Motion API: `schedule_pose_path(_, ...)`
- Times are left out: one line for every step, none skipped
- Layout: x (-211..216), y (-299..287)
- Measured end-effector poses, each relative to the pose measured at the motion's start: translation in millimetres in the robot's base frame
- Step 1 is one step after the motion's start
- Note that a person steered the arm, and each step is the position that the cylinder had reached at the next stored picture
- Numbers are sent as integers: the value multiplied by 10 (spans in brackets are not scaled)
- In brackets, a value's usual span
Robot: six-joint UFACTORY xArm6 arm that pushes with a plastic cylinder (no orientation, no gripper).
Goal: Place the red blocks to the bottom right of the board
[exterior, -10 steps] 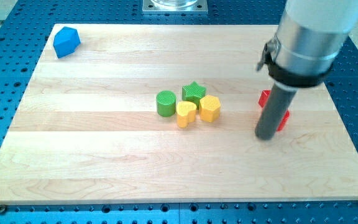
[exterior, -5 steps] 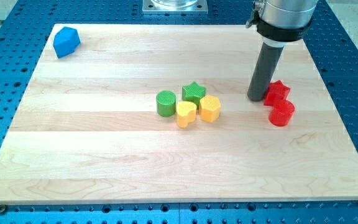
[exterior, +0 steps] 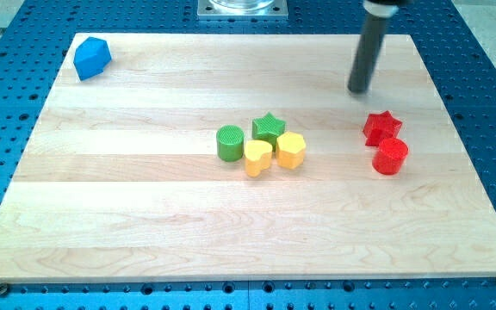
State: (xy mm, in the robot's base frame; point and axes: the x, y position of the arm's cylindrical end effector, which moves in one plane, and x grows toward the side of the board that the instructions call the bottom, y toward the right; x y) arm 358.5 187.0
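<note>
My tip (exterior: 358, 90) is pulling away toward the view's top, now sitting clear of the red star block (exterior: 382, 127) it was beside a moment ago. That star is lying flat, touching the red cylinder (exterior: 391, 157) just below-right of it, both right of the board's (exterior: 145, 224) middle. Left of the star, well apart, the green star (exterior: 269, 127), green cylinder (exterior: 229, 143), yellow heart (exterior: 257, 158) and yellow hexagon (exterior: 291, 150) are huddling together. Far off, a blue block (exterior: 91, 58) is sitting by the board's top-left corner. My tip is touching nothing.

lab bench | blue perforated metal base (exterior: 489, 77) | wooden board (exterior: 145, 207)
</note>
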Motion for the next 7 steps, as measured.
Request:
schedule_pose_path(95,27)
schedule_pose_path(515,52)
schedule_pose_path(742,60)
schedule_pose_path(836,60)
schedule_pose_path(1015,60)
schedule_pose_path(1489,60)
schedule_pose_path(1646,60)
